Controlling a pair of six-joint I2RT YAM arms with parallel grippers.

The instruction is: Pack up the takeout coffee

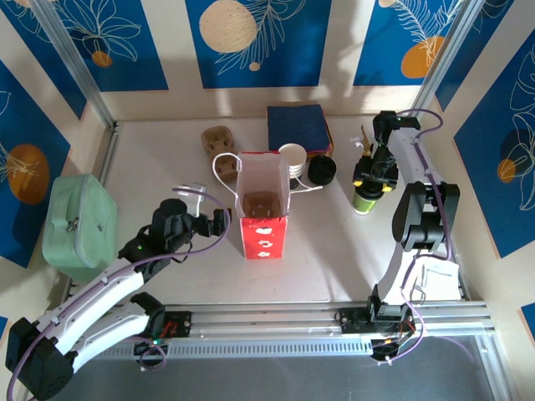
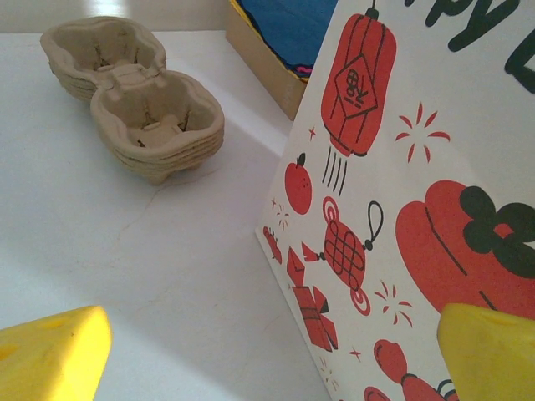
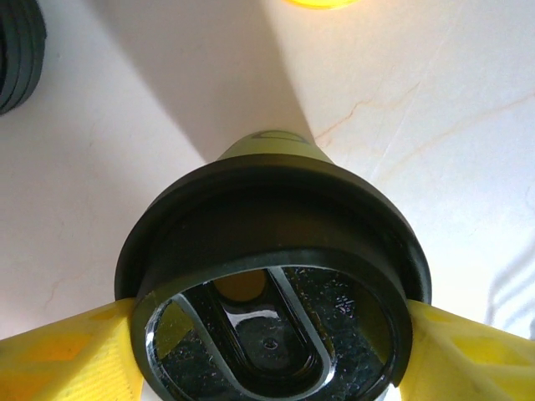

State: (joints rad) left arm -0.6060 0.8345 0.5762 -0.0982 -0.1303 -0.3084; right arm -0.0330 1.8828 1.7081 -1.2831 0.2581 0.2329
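Coffee cup (image 1: 364,200): we see it upright on the tabletop (image 1: 167,167), right of the red-and-white bag (image 1: 261,209) | Right gripper (image 1: 372,177): fingers (image 3: 67,355) flank the black lid (image 3: 276,284), touching | Left gripper (image 1: 219,222): fingers apart, near the bag.

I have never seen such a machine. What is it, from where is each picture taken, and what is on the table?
These are two robot arms bolted at the near edge of a white table. The top picture looks down from above and behind them. The other two come from cameras on the wrists.

In the middle stands a red-and-white bag. Behind it are cardboard trays, white cups, black lids and a blue box. A green case sits at the left.

The right gripper has its yellow jaws on either side of the coffee cup, at its black lid. The left gripper is open and empty, beside the bag.
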